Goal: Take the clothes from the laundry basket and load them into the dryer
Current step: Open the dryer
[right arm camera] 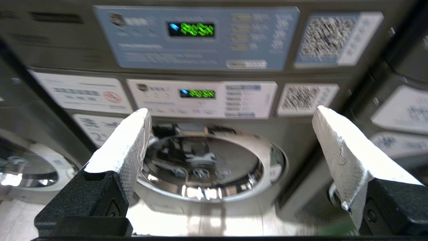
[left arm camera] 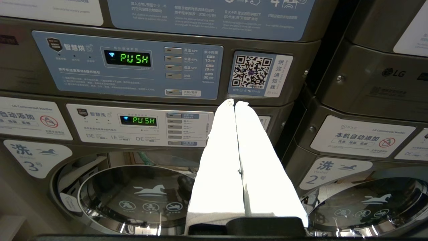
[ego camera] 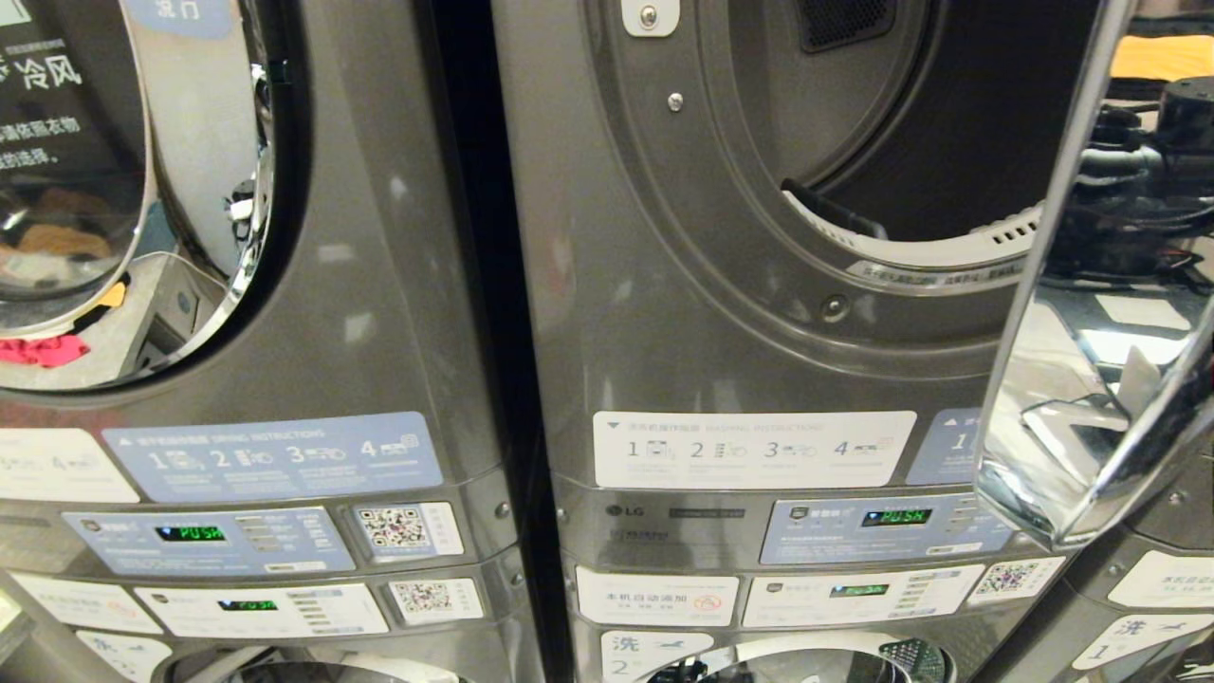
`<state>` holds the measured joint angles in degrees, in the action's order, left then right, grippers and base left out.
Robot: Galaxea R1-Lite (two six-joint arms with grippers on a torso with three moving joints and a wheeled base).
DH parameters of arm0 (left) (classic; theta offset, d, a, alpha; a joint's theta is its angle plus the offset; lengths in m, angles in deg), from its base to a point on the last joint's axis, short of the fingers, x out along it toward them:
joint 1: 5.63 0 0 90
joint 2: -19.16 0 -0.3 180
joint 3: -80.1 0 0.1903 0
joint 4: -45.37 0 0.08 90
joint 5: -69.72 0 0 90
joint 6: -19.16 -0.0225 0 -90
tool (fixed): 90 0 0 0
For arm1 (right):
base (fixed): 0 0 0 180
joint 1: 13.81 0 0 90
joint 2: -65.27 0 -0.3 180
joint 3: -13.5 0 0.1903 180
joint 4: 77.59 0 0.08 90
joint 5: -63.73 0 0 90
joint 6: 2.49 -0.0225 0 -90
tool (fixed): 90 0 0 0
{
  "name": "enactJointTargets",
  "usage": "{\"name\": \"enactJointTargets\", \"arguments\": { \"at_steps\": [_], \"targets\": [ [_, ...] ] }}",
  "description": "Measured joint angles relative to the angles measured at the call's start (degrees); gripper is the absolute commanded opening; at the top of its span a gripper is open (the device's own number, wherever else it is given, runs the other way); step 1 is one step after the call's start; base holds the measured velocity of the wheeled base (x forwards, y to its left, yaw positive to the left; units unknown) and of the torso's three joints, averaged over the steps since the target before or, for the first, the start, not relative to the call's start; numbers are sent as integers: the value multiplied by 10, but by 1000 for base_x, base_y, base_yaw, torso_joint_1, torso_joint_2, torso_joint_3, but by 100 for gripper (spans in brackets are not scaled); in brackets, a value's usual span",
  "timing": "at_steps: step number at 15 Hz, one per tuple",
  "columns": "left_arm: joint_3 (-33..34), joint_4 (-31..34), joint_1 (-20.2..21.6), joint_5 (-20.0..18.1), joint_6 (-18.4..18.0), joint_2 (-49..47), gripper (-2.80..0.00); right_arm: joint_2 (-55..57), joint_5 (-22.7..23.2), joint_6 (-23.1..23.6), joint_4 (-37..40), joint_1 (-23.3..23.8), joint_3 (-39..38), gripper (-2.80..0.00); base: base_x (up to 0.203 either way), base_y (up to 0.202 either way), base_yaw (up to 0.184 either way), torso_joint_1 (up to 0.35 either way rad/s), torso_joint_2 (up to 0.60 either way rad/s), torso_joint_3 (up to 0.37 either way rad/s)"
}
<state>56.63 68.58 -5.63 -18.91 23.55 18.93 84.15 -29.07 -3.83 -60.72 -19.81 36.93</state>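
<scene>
The dryer [ego camera: 664,285] in the middle stands with its round drum mouth [ego camera: 929,152] uncovered and dark inside. Its chrome-rimmed door [ego camera: 1091,379] is swung out on the right. Neither arm shows in the head view. My left gripper [left arm camera: 234,102] is shut, its white fingers pressed together with nothing between them, pointing at the neighbouring machine's control panels [left arm camera: 127,65]. My right gripper [right arm camera: 232,112] is open and empty, aimed low at a round washer door [right arm camera: 200,164] under the panels. The clothes and the laundry basket are out of view.
A second stacked machine stands on the left with its upper door [ego camera: 142,190] closed and mirror-like. Lit control panels [ego camera: 882,526] reading PUSH run across the fronts. Closed washer doors [left arm camera: 133,197] sit below. A dark gap [ego camera: 474,237] separates the two machines.
</scene>
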Motion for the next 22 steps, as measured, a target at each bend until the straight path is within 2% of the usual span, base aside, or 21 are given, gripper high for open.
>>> {"name": "enactJointTargets", "arguments": {
  "at_steps": [5, 6, 12, 22],
  "targets": [
    [0, 1, 0, 0, 0, -1, -280, 2, -8, -25, -2, 57, -1, 0, 0, 0, 0, 0, 0, 0],
    [0, 1, 0, 0, 0, -1, -280, -23, -8, -28, -9, 63, -1, -280, 0, 0, 0, 0, 0, 0],
    [1, -5, 0, 0, 0, 2, -280, -167, -6, -19, -13, 61, -1, -280, 0, 0, 0, 0, 0, 0],
    [1, -5, 0, 0, 1, 2, -280, -189, -6, -23, -14, 60, -1, -280, 0, 0, 0, -2, 2, 3]
  ]
}}
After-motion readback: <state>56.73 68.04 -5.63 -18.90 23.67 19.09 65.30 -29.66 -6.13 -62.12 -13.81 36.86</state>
